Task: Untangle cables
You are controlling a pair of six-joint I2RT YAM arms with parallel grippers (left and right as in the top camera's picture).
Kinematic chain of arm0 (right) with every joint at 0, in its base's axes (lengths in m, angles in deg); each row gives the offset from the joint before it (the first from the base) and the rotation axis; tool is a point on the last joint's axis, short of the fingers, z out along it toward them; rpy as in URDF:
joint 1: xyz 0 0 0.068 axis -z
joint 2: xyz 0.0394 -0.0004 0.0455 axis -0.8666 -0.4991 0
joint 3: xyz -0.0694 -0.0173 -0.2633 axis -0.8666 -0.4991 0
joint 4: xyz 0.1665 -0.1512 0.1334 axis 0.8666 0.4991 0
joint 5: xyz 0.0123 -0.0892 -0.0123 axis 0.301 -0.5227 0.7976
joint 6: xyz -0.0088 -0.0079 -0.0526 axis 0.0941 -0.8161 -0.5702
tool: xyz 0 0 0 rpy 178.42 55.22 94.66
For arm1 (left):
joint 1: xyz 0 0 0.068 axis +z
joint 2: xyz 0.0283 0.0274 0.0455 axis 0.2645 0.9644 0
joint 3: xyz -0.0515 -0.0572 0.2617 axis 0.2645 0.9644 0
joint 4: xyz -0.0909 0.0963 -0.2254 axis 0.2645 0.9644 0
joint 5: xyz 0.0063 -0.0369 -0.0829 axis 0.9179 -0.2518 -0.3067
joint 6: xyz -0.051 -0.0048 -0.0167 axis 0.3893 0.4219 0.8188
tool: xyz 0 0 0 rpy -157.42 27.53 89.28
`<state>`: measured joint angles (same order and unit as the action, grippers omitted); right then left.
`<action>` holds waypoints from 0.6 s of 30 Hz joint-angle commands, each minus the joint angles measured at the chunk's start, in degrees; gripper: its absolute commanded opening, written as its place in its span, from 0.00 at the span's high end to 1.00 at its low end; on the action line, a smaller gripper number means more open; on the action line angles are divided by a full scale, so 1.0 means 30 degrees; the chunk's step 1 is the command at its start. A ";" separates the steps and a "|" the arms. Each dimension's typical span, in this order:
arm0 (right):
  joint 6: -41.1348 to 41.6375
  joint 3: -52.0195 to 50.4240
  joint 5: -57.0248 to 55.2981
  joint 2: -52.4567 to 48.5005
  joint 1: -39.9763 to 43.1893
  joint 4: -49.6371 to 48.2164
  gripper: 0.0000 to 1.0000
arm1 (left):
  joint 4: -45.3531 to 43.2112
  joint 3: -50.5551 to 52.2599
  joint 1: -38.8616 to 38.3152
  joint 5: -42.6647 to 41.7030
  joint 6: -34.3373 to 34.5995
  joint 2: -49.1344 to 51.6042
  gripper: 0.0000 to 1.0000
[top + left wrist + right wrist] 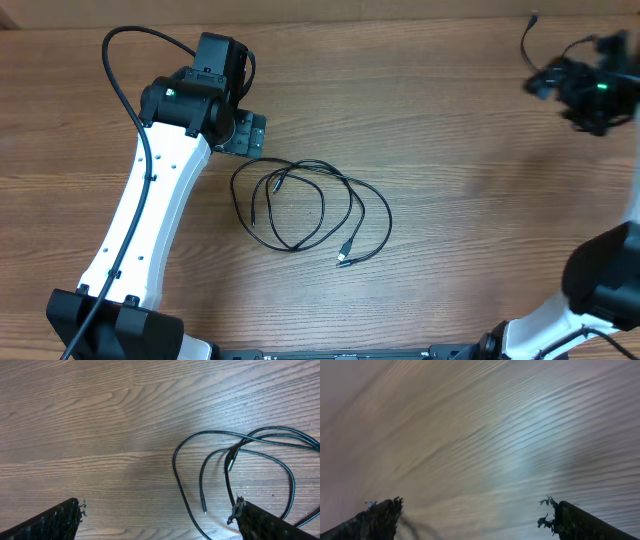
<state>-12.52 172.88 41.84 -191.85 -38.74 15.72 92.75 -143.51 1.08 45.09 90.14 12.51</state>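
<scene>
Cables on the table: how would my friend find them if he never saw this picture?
Look at the middle of the wooden table, right beside the left gripper. The cables lie there in loose crossing loops: thin black cords with small plugs at the ends, far thinner than the cords fixed to the arms.

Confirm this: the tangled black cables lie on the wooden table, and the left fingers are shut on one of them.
Wrong on the grip. The cables do lie on the wooden table, but the left fingers stand open and hold nothing; the left wrist view shows wood and parts of the cables between them.
</scene>
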 commanded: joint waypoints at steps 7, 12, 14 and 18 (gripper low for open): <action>-0.0546 -0.0044 0.0350 0.1056 -0.6127 0.2317 0.00 | -0.0058 0.0102 0.0000 0.0233 -0.0284 0.0117 0.00; -0.0058 -0.0044 0.0350 0.1056 -0.9588 0.2674 0.00 | -0.0058 0.0102 0.0000 0.0233 -0.0284 0.0117 0.00; 0.0656 -0.0044 0.0393 0.1056 -1.0673 0.2667 0.00 | -0.0058 0.0102 0.0000 0.0233 -0.0284 0.0117 0.01; 0.1188 -0.0073 0.0918 0.1056 -1.2961 0.2652 0.00 | -0.0058 0.0102 0.0000 0.0233 -0.0284 0.0117 0.00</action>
<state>-11.05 172.88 42.82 -190.13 -73.62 23.79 92.75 -143.51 1.10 45.09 90.14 12.53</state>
